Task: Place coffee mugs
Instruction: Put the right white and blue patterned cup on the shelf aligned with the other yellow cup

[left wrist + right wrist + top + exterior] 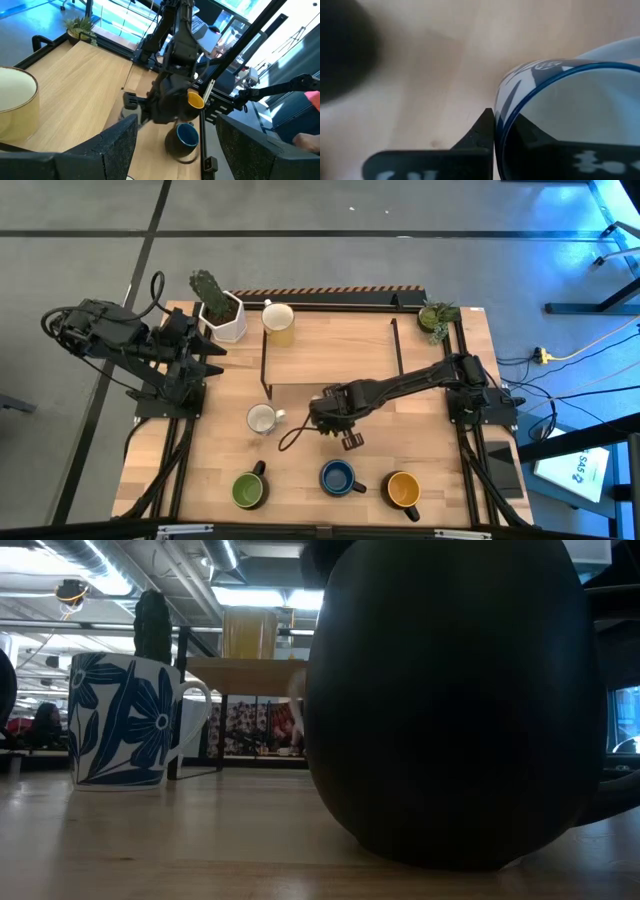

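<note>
My right gripper (494,142) is clamped on the rim of a blue-patterned mug (560,105), one finger inside, one outside. The mug moves upright just above mid-table, mouth up. My left gripper (215,350) waits part open by the cactus pot (222,310)

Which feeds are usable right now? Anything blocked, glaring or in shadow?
Low view: a dark mug right at the lens blocks the right half; only the blue-flowered mug shows well. Right wrist view: the blue-rimmed mug in the right pincer fills its right part. High view: unobstructed, with blue glare only on the floor.
</note>
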You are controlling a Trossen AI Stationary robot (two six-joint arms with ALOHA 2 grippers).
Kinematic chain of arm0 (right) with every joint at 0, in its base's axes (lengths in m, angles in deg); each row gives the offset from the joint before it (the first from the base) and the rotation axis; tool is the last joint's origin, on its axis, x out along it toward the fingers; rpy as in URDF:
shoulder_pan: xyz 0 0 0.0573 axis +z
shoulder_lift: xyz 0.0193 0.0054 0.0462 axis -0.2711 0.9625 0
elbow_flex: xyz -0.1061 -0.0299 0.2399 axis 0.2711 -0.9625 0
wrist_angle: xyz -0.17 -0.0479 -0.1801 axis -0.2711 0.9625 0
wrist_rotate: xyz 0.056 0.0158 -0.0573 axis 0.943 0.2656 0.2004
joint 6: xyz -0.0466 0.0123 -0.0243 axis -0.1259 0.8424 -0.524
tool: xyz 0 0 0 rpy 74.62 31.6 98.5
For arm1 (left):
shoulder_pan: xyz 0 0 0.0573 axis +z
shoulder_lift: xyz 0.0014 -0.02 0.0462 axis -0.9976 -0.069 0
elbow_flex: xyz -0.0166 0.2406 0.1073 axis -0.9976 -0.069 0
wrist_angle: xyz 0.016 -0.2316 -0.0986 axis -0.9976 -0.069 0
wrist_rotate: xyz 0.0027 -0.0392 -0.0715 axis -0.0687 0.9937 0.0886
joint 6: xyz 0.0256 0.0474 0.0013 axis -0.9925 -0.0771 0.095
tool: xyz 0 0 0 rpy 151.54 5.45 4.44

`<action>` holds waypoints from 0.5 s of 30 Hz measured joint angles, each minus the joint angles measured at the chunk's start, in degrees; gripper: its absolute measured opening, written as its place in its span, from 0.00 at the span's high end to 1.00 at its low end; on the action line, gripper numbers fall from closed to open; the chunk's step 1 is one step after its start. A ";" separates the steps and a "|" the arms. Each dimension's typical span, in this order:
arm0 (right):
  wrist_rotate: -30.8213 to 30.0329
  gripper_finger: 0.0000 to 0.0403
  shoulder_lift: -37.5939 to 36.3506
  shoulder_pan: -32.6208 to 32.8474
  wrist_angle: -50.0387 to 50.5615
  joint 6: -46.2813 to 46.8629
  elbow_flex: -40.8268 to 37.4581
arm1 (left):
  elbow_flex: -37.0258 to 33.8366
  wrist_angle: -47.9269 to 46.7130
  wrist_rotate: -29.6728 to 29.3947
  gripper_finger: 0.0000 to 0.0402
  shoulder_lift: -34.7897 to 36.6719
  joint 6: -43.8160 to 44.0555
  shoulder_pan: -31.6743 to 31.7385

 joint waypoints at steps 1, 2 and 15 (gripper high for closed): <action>0.94 0.97 0.00 0.27 0.37 -0.51 1.29 | 0.00 0.00 0.00 0.35 0.01 0.00 0.00; 1.61 0.98 0.00 0.36 0.94 -0.98 2.65 | 0.00 0.00 0.00 0.35 0.01 0.00 0.00; -2.35 0.99 -0.07 -1.14 15.97 -14.89 30.13 | 0.00 0.00 0.04 0.35 -0.01 -0.02 0.01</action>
